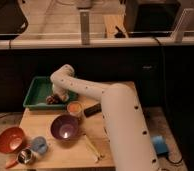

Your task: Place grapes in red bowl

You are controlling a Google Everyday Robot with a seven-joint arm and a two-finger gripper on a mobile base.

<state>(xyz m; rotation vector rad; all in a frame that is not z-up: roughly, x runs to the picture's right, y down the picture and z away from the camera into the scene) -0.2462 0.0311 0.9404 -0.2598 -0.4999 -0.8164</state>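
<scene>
Grapes (51,99) – dark bumpy cluster in green tray (36,89); gripper (57,95) at them – state can't tell.

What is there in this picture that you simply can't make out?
Camera view:
Gripper, down in the green tray: mostly hidden by the wrist of the arm.
Grapes: partly covered by the gripper; held or not, unclear.
Table, right side: hidden behind the arm.
Metal cup: contents too small to see.
</scene>
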